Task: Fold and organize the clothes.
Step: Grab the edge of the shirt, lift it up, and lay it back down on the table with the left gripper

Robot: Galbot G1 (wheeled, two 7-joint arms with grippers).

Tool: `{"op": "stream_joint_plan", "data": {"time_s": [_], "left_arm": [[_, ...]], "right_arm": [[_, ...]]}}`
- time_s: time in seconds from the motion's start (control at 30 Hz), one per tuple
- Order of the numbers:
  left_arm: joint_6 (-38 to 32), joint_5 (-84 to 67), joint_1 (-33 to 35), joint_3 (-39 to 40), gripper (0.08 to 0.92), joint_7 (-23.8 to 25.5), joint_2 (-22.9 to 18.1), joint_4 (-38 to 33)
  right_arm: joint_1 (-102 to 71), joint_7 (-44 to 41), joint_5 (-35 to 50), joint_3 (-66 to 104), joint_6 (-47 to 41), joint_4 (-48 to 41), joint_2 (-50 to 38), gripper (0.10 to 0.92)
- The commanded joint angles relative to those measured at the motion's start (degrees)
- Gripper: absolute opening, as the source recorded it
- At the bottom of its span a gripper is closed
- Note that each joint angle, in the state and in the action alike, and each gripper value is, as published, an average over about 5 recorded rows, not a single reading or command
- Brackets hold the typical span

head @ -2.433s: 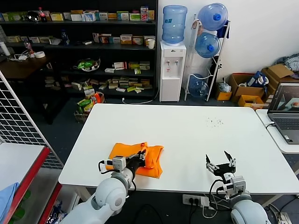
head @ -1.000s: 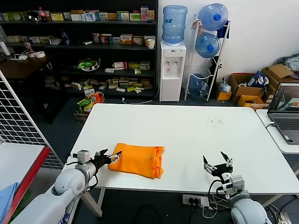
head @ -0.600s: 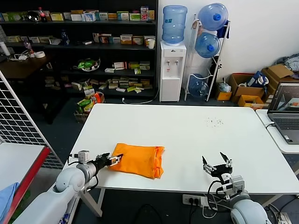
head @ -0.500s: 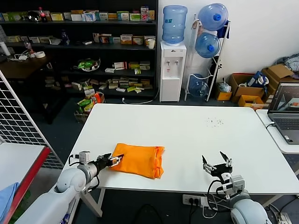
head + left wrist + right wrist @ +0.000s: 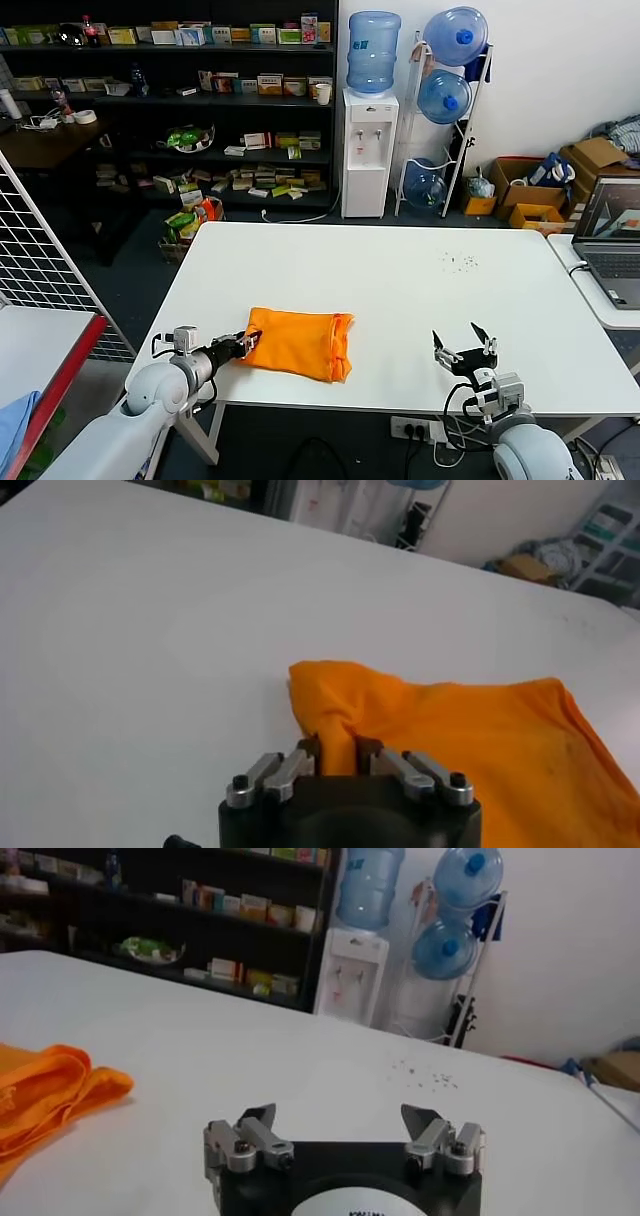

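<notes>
Orange T-shirt (image 5: 295,344) lies folded on white table (image 5: 400,290), near front-left edge. Left gripper (image 5: 340,757) closing on pinch of shirt's left corner, low at table edge. Right gripper (image 5: 464,352) parked near front-right edge, fingers spread, holding nothing. Risk: pull on 1 pinched corner could drag top layer, undo fold, or slide shirt off edge.

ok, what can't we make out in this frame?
- White lettering on the T-shirt: none visible in any view; folded fabric would hide it.
- Left gripper fingertips: left wrist view, buried in the pinched fold.
- Shelf box labels: head view, too small.
- Laptop: head view, cut off by the frame edge.
</notes>
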Motion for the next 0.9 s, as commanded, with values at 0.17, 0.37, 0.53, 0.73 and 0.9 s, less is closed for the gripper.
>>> {"op": "stream_joint_plan", "data": {"time_s": [0.17,0.37,0.53,0.73,0.9], "left_arm": [[-1.25,3.87,3.06,-2.17,0.17,-8.94,3.75,-5.51],[-0.3,6.66,5.13,-6.39,0.138,-13.72,10.18,-7.22],[-0.46,9.4,7.08,-10.21,0.138,-15.1,15.55,-5.0],[-4.96,15.2,6.91,-13.66,0.138,-18.1,20.01,-0.63],[-6.41,17.91,5.76,-15.11,0.138,-19.01,24.43,0.97]], "right_arm": [[0.84,0.67,-0.88,-1.34,0.31,-0.17,0.81,0.823],[1.7,0.89,-1.14,-2.76,0.38,-0.2,1.27,0.823],[2.35,0.84,-1.69,-3.73,0.41,0.29,1.24,0.823],[2.57,0.67,-2.47,-4.58,0.57,1.33,0.95,0.823],[2.61,0.61,-2.27,-4.59,0.76,1.68,0.87,0.823]]}}
